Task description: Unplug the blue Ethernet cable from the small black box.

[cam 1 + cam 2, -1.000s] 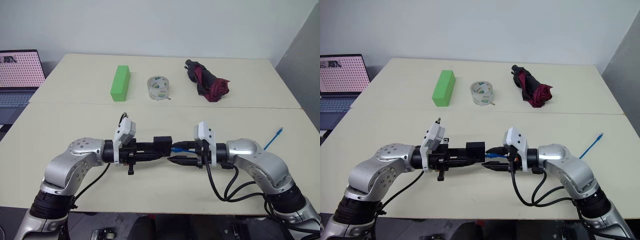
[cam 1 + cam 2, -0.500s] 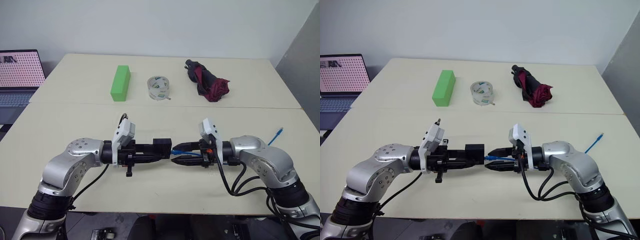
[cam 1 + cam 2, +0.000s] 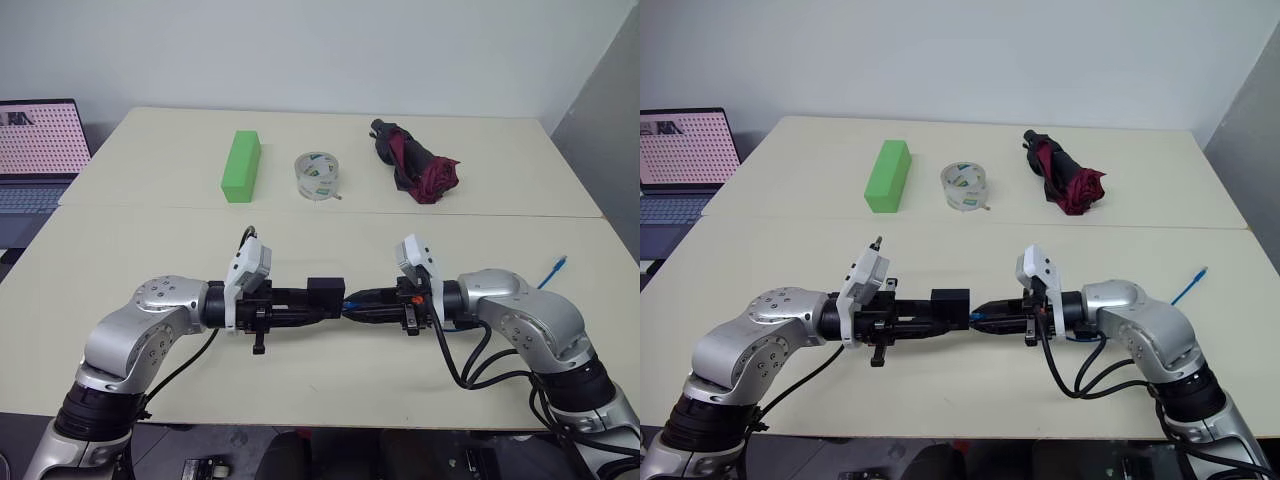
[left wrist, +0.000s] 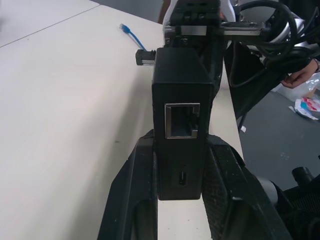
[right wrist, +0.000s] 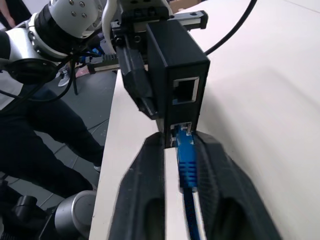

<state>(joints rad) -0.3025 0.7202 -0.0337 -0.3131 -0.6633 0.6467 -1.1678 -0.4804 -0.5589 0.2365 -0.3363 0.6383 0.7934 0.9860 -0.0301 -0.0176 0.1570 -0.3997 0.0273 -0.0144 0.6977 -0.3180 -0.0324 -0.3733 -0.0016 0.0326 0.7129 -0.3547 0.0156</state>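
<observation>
Left gripper (image 3: 318,302): black fingers (image 4: 135,200) clamped on both sides of the small matte-black plastic box (image 3: 326,290), holding it above the pale table (image 3: 150,260), centre of the left eye frame.
Right gripper (image 3: 352,304): two black fingers (image 5: 147,190) closed in around the thin bright-blue Ethernet cable (image 5: 186,160) at its plug end, tips right against the box.
Cable: plug seated in the box's lower port in the right wrist view; its far plug (image 3: 560,263) lies on the table at the right edge.
Box ports: an empty socket (image 4: 182,120) faces the left wrist camera.
Upper frame: green rectangular block (image 3: 240,166), clear tape roll (image 3: 317,176), folded dark-red and black umbrella (image 3: 415,165).
Upper left edge: laptop (image 3: 35,150) with lit screen.
</observation>
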